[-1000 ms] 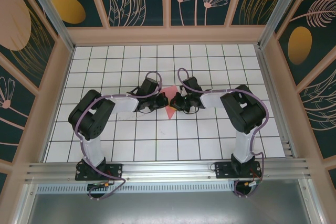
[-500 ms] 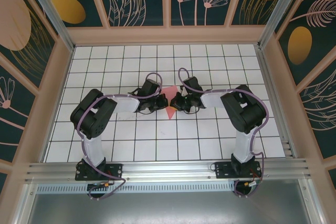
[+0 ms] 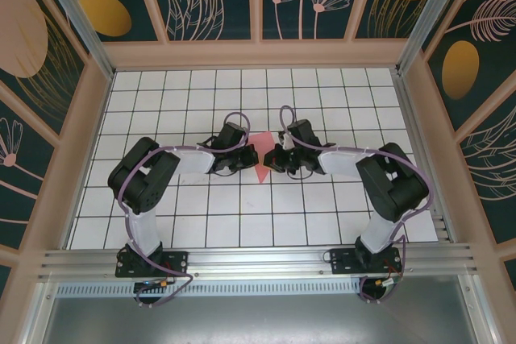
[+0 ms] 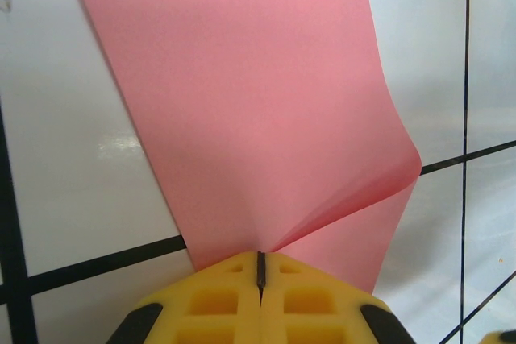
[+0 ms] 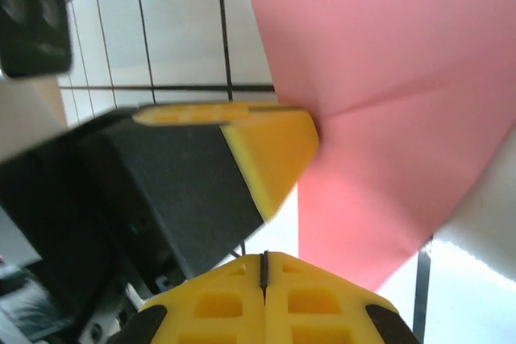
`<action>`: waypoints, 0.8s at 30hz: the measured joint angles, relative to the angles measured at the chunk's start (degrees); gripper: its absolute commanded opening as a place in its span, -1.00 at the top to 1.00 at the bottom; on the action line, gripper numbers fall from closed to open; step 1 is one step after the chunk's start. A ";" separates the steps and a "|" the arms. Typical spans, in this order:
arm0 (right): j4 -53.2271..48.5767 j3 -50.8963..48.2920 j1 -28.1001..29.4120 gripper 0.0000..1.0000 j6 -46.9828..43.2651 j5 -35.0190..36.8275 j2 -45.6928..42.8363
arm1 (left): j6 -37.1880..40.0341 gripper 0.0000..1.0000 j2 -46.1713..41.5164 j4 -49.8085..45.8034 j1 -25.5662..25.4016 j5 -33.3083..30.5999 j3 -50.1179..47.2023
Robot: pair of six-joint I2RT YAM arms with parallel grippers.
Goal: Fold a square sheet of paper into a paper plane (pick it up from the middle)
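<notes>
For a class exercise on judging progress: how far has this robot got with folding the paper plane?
Done: the pink paper lies on the tiles and shows a crease. In hand: only the left gripper pinches it mid-table, jaws shut. Left: there is no pointed dart yet, so the nose and wing folds are not yet made.

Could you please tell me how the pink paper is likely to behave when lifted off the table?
Probably floppy: the paper puckers and curls where the shut left end effector pinches it. Likely very light, being so thin, so unsupported parts may sag. It seems to crease readily: the right wrist view shows a fold line across it.
</notes>
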 measured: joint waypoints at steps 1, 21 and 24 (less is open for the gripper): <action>0.00 -0.61 0.31 1.00 0.00 -0.02 0.00 | 0.00 1.00 -0.02 0.07 0.00 0.00 -0.04; -0.02 -1.88 2.23 1.00 -1.33 -0.44 2.97 | -0.46 1.00 -0.33 0.24 -0.39 -1.70 -0.26; -0.20 -1.88 2.32 0.99 -1.68 -0.44 2.99 | -0.57 1.00 -0.44 0.17 -0.63 -2.45 -0.31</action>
